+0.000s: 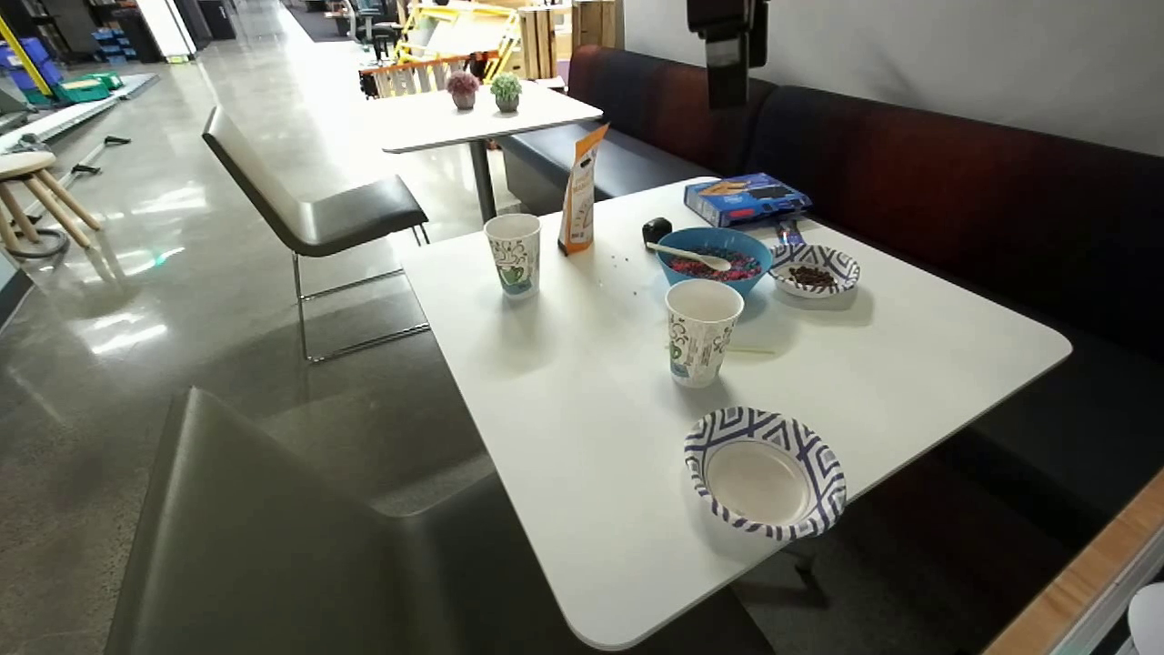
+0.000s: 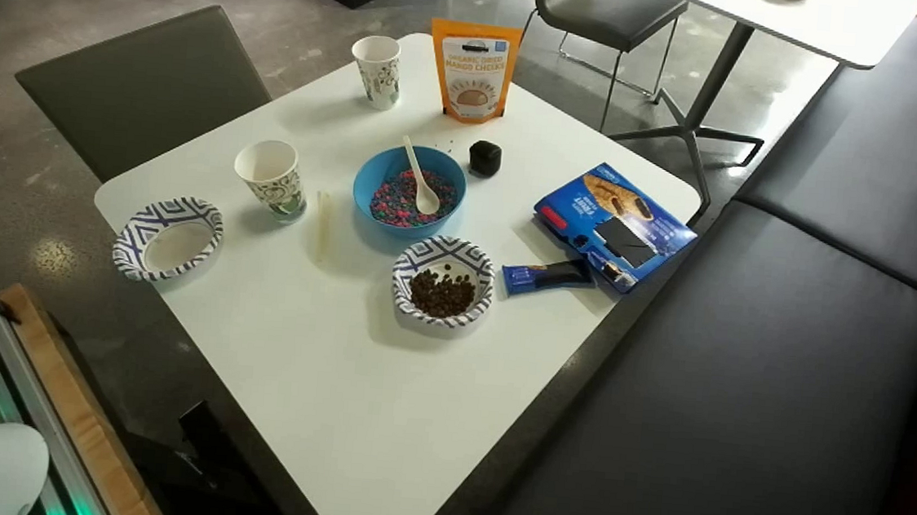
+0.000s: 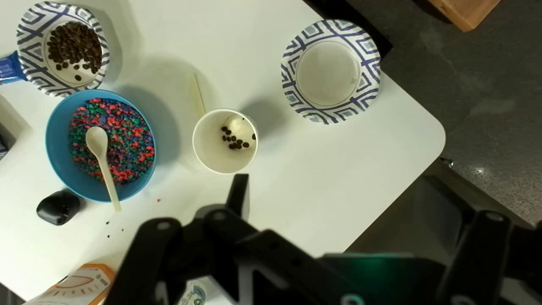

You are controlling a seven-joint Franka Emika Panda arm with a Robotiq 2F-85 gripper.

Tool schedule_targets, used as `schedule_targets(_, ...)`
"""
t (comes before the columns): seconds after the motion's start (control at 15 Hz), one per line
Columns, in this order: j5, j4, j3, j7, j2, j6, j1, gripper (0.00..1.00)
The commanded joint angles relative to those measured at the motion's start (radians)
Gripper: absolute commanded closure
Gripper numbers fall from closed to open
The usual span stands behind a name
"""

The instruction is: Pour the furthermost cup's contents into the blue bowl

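Note:
The furthermost cup [image 1: 516, 259] is white paper with green print. It stands upright near the table's far edge, beside the mango pouch; it also shows in an exterior view [image 2: 379, 73]. In the wrist view only a small part of it [image 3: 194, 295] shows, behind the gripper. Its inside is not visible. The blue bowl [image 1: 762, 247] holds coloured bits and a white spoon; it shows in an exterior view [image 2: 367, 170] and the wrist view [image 3: 59, 159]. My gripper [image 3: 345, 186] is open and empty, high above the table. Part of it [image 1: 727, 68] shows at the top of an exterior view.
A nearer cup [image 3: 207, 148] with a few dark beans stands by the bowl. A patterned paper bowl [image 2: 403, 282] holds beans; another [image 2: 142, 224] is at the table edge. The orange pouch [image 2: 477, 71], black object [image 2: 485, 159], blue box [image 2: 616, 225] and wrapped bar [image 2: 547, 278] stand around.

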Motion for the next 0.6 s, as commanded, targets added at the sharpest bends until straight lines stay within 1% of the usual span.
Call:
schedule_targets(0.0,-0.003,0.052,0.008,0.014,0.068,0.020,0.008,0.00)
schedule_targets(0.13,0.000,0.141,0.015,0.007,0.163,0.007,0.007,0.00)
schedule_targets(0.33,-0.020,0.273,0.021,0.011,0.312,0.106,-0.001,0.00)
schedule_targets(0.53,-0.031,0.445,0.008,-0.015,0.475,0.131,-0.006,0.00)
